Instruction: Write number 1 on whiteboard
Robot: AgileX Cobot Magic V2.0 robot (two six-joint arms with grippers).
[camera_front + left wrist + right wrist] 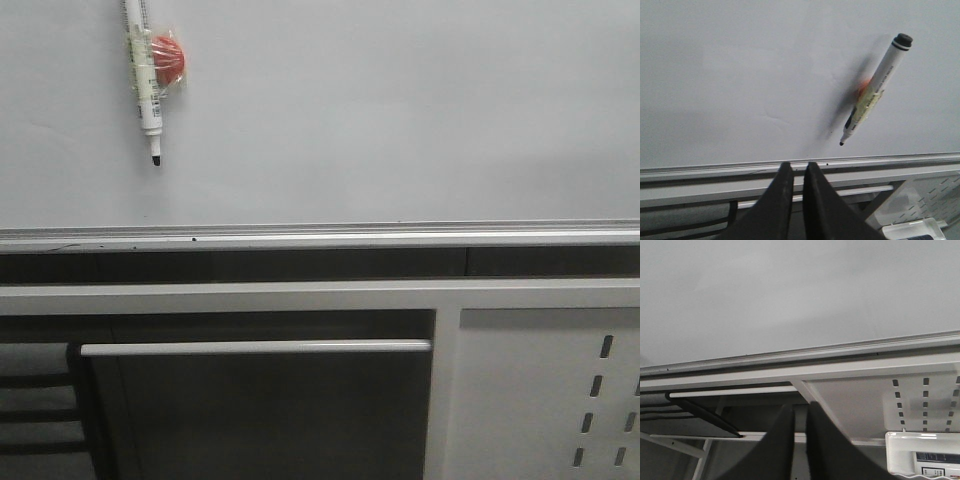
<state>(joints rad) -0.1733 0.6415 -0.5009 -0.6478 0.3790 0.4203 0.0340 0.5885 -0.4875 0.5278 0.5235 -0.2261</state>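
The left gripper [797,172] was found with its two dark fingers drawn almost together, only a thin slit between them, and nothing held. It sat below the silver rail [800,165] of the whiteboard [740,75], not touching the board. The right gripper [800,432] was in like condition — fingers nearly closed, empty, and lower than the rail, pointing toward the white metal frame and the slotted panel [925,400] under it.

The marker pen [143,75] hung uncapped on the whiteboard well above the rail, tip downward, fixed by yellowish tape next to a red magnet [167,57]. In the left wrist view the pen stood off to one side of the gripper, well apart from the fingers, with its shadow on the board.

No stroke was visible anywhere on the board surface in any of the three views; only tiny dark specks showed along the rail. The number 1 was therefore judged not yet written.

Assessment: the task stood at its beginning — the pen remained ungrasped, and taking it, bringing the tip to the board and drawing the vertical stroke were all left to do.
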